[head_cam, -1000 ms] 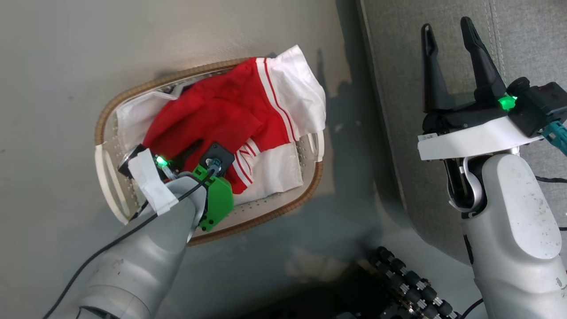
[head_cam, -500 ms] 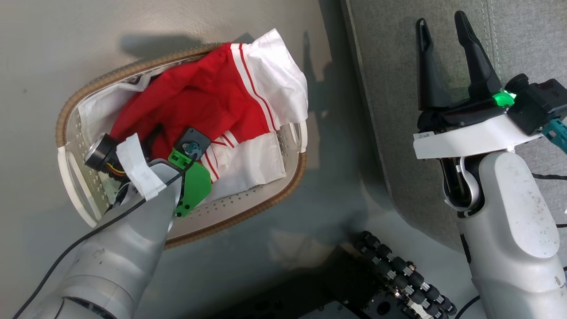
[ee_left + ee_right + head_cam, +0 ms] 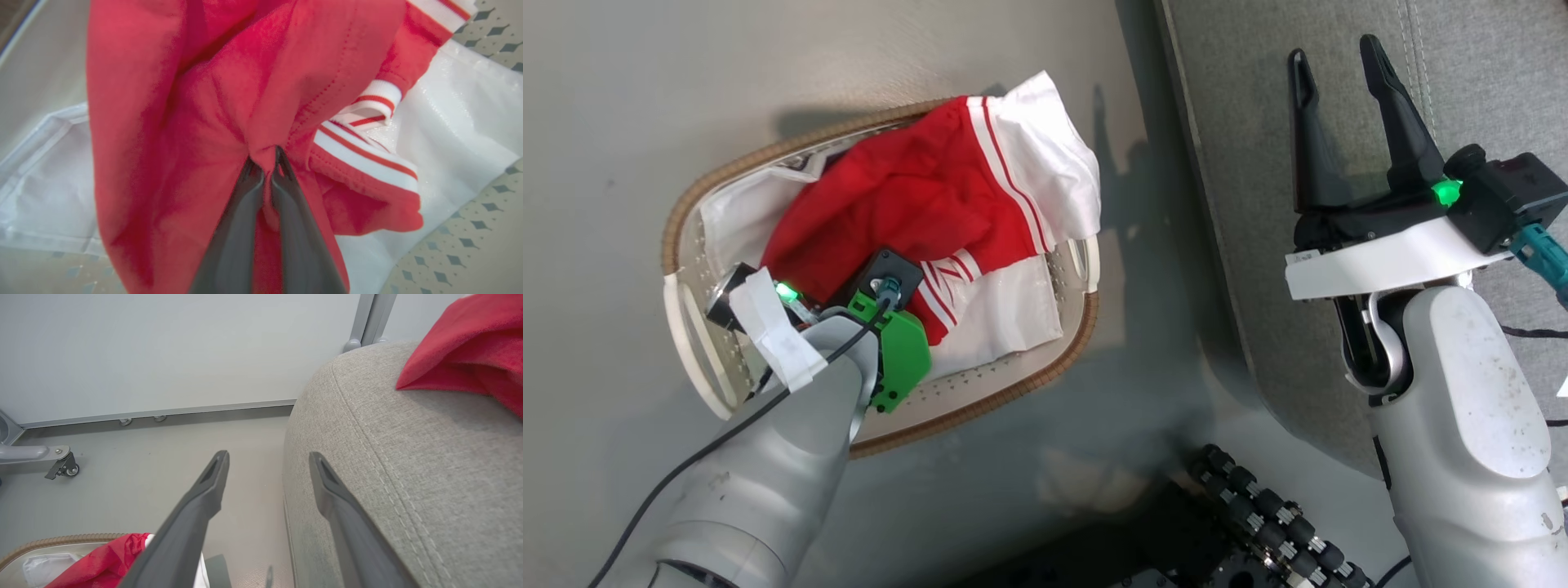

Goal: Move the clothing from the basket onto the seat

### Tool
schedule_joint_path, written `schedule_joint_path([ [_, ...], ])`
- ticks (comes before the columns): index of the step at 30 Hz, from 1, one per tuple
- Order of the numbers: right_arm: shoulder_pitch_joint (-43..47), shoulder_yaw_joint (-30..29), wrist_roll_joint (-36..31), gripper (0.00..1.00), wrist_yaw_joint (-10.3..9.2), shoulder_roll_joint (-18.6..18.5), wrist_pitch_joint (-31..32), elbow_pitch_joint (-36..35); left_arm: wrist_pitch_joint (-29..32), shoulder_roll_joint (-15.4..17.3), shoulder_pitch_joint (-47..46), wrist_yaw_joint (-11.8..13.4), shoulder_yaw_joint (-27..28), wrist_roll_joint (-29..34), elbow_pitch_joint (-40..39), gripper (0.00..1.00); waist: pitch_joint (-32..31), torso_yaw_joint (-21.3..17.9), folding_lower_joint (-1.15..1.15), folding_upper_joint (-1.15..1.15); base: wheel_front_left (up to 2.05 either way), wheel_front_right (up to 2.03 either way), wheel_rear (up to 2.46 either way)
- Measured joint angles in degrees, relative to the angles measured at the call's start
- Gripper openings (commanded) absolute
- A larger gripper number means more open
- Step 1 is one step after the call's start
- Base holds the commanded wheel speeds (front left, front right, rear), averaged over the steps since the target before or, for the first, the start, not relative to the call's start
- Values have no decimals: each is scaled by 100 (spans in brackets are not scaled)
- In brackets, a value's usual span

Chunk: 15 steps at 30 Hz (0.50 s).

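Floor (image 3: 768, 65) is bearing the basket (image 3: 1013, 390). Left gripper (image 3: 264, 157) is pinching clothing (image 3: 184, 102), barely shifted since a second ago; lifting is only beginning. Right gripper (image 3: 1333, 51) is hanging spread over seat (image 3: 1241, 122).

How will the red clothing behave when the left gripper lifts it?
Probably floppy: the clothing bunches into folds where the left gripper pinches it. Likely light, being thin fabric. Hanging parts may drag over the basket rim.

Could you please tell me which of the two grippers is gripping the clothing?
The left gripper, pinched shut on a red fold of the clothing in the basket; the right gripper is open beside the seat.
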Motion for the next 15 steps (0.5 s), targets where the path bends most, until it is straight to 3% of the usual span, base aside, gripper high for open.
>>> schedule_joint_path([
  [6, 190, -133, -313, 100, 0, 2, 0, 185, -414, -76, 220, -172, -76, -108, -242, 0, -398, 191, 0, 0, 0, 0, 0],
  [15, 588, -358, -751, 100, 0, 4, 0, 431, -577, -91, 626, -358, -223, -399, -1012, 0, -1205, 533, 0, 0, 0, 0, 0],
])
